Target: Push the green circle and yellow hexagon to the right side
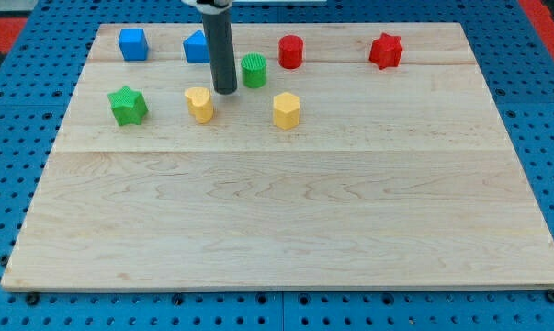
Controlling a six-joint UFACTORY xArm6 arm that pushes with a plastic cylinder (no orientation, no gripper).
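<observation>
The green circle (254,71) sits on the wooden board (286,221) near the view's top, left of centre. The yellow hexagon (287,109) lies just below and right of it. My tip (225,91) is at the end of the dark rod, just left of the green circle, with a small gap, and right of a yellow heart (199,104). The yellow hexagon is further to the tip's right and slightly lower.
A green star (128,105) lies at the left. A blue cube (132,43) and another blue block (197,47), partly hidden by the rod, sit at the top left. A red round block (290,51) and a red star (385,51) sit along the top.
</observation>
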